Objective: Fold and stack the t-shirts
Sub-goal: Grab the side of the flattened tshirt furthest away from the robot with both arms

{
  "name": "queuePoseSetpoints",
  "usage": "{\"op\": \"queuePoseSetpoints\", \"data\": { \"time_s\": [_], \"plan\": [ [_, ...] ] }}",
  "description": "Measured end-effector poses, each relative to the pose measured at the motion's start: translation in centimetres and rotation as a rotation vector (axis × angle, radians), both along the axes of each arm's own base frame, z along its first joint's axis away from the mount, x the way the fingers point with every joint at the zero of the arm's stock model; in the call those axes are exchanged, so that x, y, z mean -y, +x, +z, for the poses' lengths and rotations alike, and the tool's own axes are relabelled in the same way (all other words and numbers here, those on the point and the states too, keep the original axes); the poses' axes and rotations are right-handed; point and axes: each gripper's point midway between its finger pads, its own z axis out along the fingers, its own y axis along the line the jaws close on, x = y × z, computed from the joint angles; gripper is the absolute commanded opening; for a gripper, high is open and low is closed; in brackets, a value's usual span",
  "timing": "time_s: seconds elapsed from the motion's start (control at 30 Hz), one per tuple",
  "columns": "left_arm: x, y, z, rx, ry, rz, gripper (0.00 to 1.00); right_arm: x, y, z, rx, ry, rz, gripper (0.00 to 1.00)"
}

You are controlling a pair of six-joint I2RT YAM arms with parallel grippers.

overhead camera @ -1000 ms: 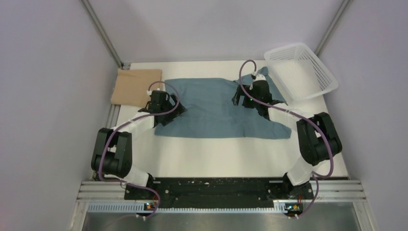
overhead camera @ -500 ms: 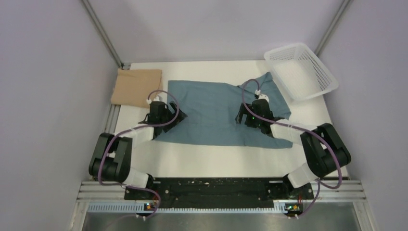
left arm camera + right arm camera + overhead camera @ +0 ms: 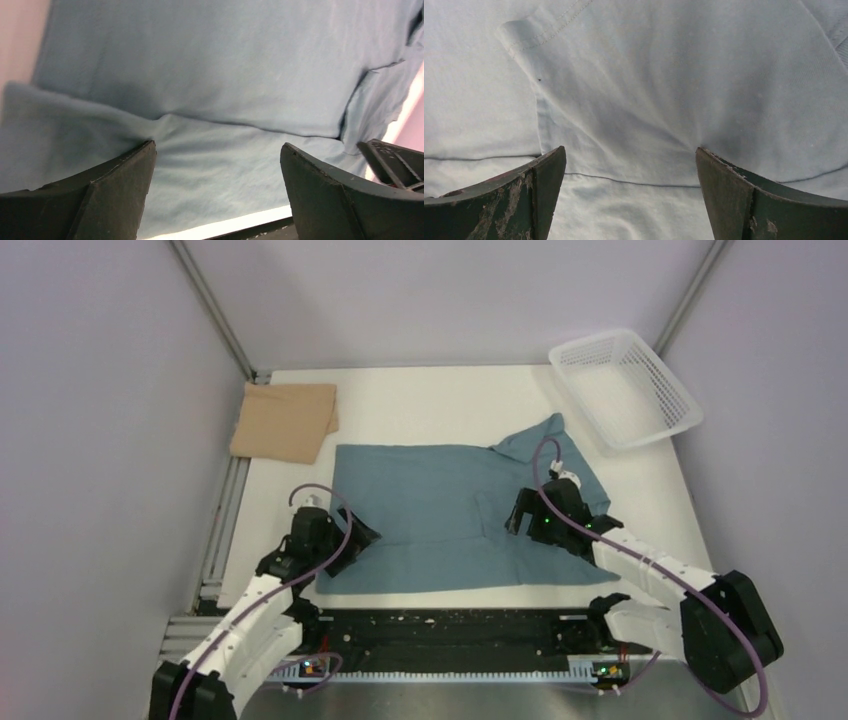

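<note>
T-shirts first: the teal-blue t-shirt is laid out flat across the middle of the white table, reaching down nearly to the black rail at the near edge. One sleeve is seen poking out at the far right, toward the white mesh basket in the far right corner, with a gap of bare table between them. The tan t-shirt is parked as a folded rectangle in the far left corner. It sits just beside the teal one's far left corner, and whether they touch can't be made out.

The left gripper is placed over the teal shirt's near left part, jaws spread wide. In the left wrist view mostly teal cloth is seen between the fingers. A soft ridge of fabric is bunched up right by the left-hand finger, and nothing is pinched.

The right gripper is set over the shirt's right part, near the sleeve, jaws spread wide too. In the right wrist view the cloth looks washed out and pale. A stitched hem is visible at the upper left and a fold line runs across between the fingers. Nothing is gripped there either. Whether the fingertips are actually pressed onto the fabric can't be told for either arm.
</note>
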Motion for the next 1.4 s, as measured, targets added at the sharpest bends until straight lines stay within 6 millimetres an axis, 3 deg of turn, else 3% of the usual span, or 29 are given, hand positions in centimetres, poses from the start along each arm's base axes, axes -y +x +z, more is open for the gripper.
{"op": "queuePoseSetpoints", "data": {
  "time_s": [0.1,0.2,0.27,0.37,0.47,0.63,0.73,0.77,0.93,1.03,1.13,1.4],
  "plan": [
    [-1.1,-1.0,0.2,-0.027,0.052,0.022,0.99,0.3,0.1,0.7,-0.001,-0.028,0.009,0.99],
    [-2.1,0.0,2.1,0.006,0.115,0.045,0.99,0.0,2.6,4.0,0.086,-0.039,-0.011,0.99],
    [-2.6,2.2,4.9,0.07,0.159,0.066,0.99,-0.4,5.3,7.3,0.18,-0.026,-0.033,0.99],
    [-3.2,5.8,7.9,0.126,0.223,0.105,0.99,-1.0,9.1,10.8,0.272,-0.001,-0.062,0.98],
    [-3.8,10.4,9.2,0.128,0.295,0.138,0.99,-0.8,12.0,11.6,0.3,-0.001,-0.08,0.98],
    [-5.7,17.3,6.5,0.0,0.435,0.187,0.96,0.1,13.1,9.8,0.267,-0.048,-0.087,0.98],
    [-7.0,20.7,4.9,-0.051,0.481,0.207,0.91,0.5,13.3,9.8,0.274,-0.072,-0.084,0.98],
    [-7.7,22.6,3.8,-0.078,0.498,0.211,0.89,0.6,13.4,9.8,0.281,-0.079,-0.088,0.98],
    [-8.6,27.6,0.3,-0.159,0.503,0.189,0.79,1.5,13.7,9.8,0.296,-0.114,-0.1,0.98],
    [-9.1,28.4,-1.6,-0.214,0.52,0.167,0.74,1.7,13.7,9.6,0.296,-0.124,-0.096,0.98],
    [-8.7,29.1,-1.6,-0.22,0.509,0.139,0.65,1.8,13.5,9.3,0.292,-0.129,-0.094,0.98],
    [-8.2,27.7,-1.9,-0.266,0.519,0.051,0.44,2.0,13.4,9.0,0.289,-0.142,-0.096,0.98]
  ]
}}
